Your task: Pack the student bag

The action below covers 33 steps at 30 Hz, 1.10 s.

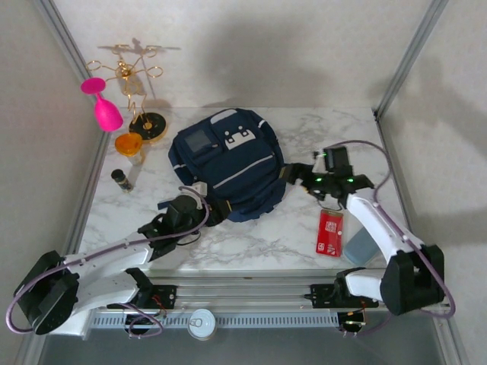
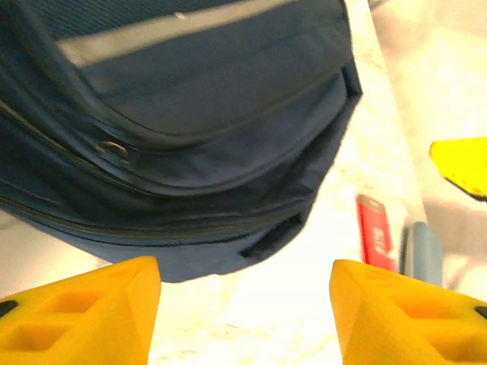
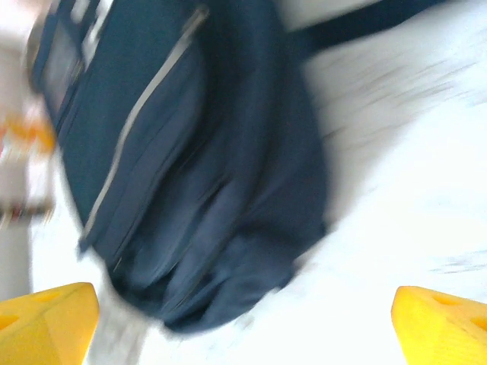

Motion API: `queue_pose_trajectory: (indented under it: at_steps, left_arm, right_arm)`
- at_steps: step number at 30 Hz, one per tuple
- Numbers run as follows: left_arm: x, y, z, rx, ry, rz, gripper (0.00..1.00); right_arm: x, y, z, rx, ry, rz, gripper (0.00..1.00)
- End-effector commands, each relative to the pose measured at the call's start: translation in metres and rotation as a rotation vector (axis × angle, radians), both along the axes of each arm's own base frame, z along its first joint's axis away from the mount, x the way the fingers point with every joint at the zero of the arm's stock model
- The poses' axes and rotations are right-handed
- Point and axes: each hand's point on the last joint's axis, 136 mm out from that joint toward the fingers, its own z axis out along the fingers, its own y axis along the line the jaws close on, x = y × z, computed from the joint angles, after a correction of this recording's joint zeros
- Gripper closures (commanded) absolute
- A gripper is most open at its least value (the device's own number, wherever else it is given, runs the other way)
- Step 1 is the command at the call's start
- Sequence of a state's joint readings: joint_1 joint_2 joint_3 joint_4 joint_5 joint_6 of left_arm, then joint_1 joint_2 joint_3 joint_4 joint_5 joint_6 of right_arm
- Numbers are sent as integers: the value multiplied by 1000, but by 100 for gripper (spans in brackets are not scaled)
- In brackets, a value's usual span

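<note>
bag: student bag (image 1: 228, 163) flat mid-tabletop (image 1: 266, 243), looks zipped | left pincer (image 2: 243, 315) spread, empty, at its near-left corner | right pincer (image 3: 243, 327) spread wide, empty, right of it | step: probably opening bag | next: needs a zip pull pinched; red card (image 1: 330, 233) lies near right

Shows the student bag (image 1: 228, 163) lying flat, front face up, in the middle of the marble bench (image 1: 266, 236), patched end toward the far side. Navy-blue fabric with pale grey trim stripes, a grey patch with black marks and a front pocket. Looks zipped shut along the near end, with a dark strap trailing to the right
</note>
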<state>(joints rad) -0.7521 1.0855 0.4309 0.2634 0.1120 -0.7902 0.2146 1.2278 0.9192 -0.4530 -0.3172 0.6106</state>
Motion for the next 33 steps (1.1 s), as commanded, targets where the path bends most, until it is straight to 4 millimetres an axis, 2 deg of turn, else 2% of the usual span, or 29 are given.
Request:
queue_pose_trajectory:
  at_steps: [1, 4, 7, 10, 14, 17, 23, 26, 33]
  left_arm:
    - [3, -34, 28, -86, -50, -34, 37]
    - [-1, -76, 41, -98, -67, -149, 31]
    - [-4, -109, 48, -57, -101, -206, 26]
    - [-9, -140, 48, -61, -103, -270, 23]
    - [-18, -168, 40, -62, -96, -333, 22]
    - [-24, -181, 33, -61, -82, -372, 21]
    - [-26, -183, 18, -31, -70, -367, 20]
    - [-23, -178, 11, -3, -64, -339, 19]
    - [-17, -165, 2, 33, -51, -280, 17]
  right_arm:
    - [-11, -96, -32, -124, 142, -385, 1]
    - [-23, -170, -41, -160, 190, -666, 1]
    - [-41, -228, -47, -190, 224, -879, 1]
    - [-66, -263, -62, -179, 288, -1035, 1]
    - [-98, -287, -77, -271, 349, -1180, 1]
    - [-113, -292, -85, -316, 357, -1235, 1]
    - [-113, -271, -115, -224, 425, -1172, 1]
    - [-106, -254, -124, -130, 436, -1127, 1]
    - [-79, -201, -124, 19, 418, -1013, 1]
